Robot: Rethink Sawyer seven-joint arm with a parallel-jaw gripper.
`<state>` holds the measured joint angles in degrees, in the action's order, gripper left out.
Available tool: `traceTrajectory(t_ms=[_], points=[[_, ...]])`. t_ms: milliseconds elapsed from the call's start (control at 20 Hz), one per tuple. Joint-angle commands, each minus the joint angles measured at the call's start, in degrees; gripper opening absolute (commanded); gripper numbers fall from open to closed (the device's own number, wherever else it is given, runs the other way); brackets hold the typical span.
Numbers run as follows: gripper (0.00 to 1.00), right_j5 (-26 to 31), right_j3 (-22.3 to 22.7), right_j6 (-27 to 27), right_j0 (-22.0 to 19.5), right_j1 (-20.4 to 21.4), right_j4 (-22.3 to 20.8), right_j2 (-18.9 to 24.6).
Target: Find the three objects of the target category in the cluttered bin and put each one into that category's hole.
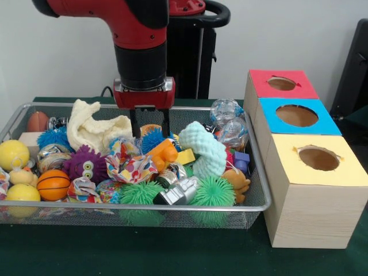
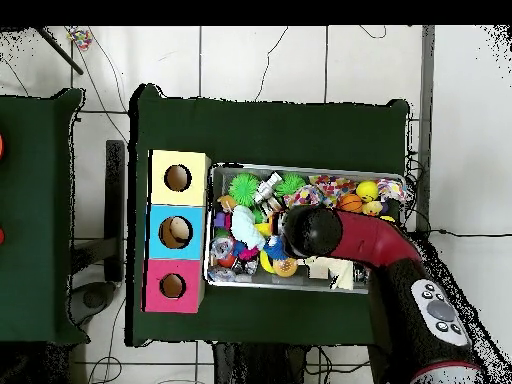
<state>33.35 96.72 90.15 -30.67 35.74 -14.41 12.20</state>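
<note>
While the gripper (image 1: 149, 127) hangs over the middle of the wire mesh bin (image 1: 260, 190), nothing is held and the target category cannot be told.

Nearest the camera, two green spiky rubber balls (image 1: 141, 194) lie against the bin's front wall with a silver and black toy (image 1: 175, 193) between them, and an orange basketball-patterned ball (image 1: 53, 184) sits to the left. Farther in, an orange plastic block (image 1: 163, 153) and a blue spiky ball (image 1: 153, 140) lie directly under the two black fingers (image 1: 135, 123), which stand apart and empty, tips just above the pile. A mint green foam roll (image 1: 204, 150) crowds the right side and a cream knitted cloth (image 1: 95, 127) the left, leaving little room for descent. Beside the bin stand the yellow-topped box (image 1: 313, 190), then the blue-topped box (image 1: 296, 117), then the red-topped box (image 1: 282, 84), each with a round hole.
</note>
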Motion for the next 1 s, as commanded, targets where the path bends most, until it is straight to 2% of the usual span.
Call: traceTrajectory(t_ms=[50, 250, 500, 1000], points=[[1.0, -2.2, -1.1, 7.4, 2.9, -1.8, -2.0, -1.7], [1.0, -6.6, 0.4, 9.8, 4.1, -3.5, -2.0, -3.6], [1.0, -6.7, -0.9, 6.7, 2.4, -6.6, -0.4, -1.5], [1.0, -5.6, 0.4, 3.9, -0.3, -5.5, -0.5, -0.5]])
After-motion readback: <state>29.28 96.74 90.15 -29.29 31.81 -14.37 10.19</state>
